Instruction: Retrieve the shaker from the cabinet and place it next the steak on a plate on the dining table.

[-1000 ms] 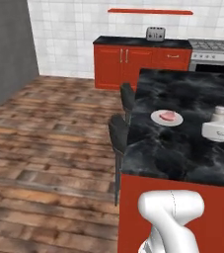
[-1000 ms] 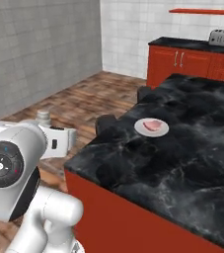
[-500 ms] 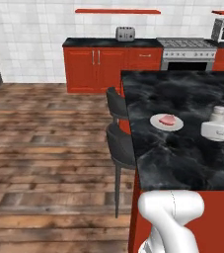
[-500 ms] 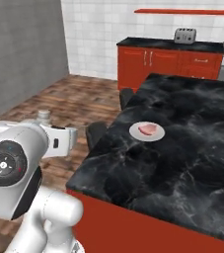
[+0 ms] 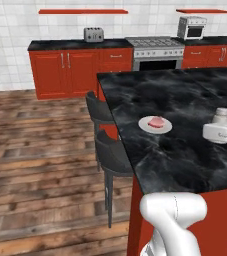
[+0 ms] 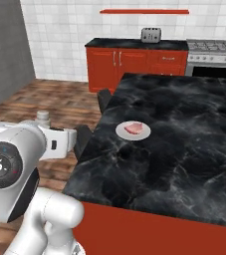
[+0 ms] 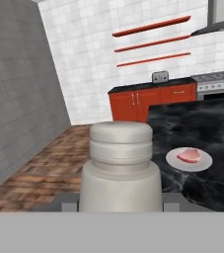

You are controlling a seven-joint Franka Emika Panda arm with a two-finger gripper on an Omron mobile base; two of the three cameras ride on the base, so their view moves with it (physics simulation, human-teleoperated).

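So in the hand view the shaker (image 7: 121, 168) sits dead centre up front, with the plate (image 7: 189, 159) at about 3 o'clock of it on the dining table (image 7: 212, 128). The steak (image 7: 189, 156) lies on that plate. Toaster (image 7: 160, 76) is at 12 o'clock, on the back counter (image 7: 153, 86).
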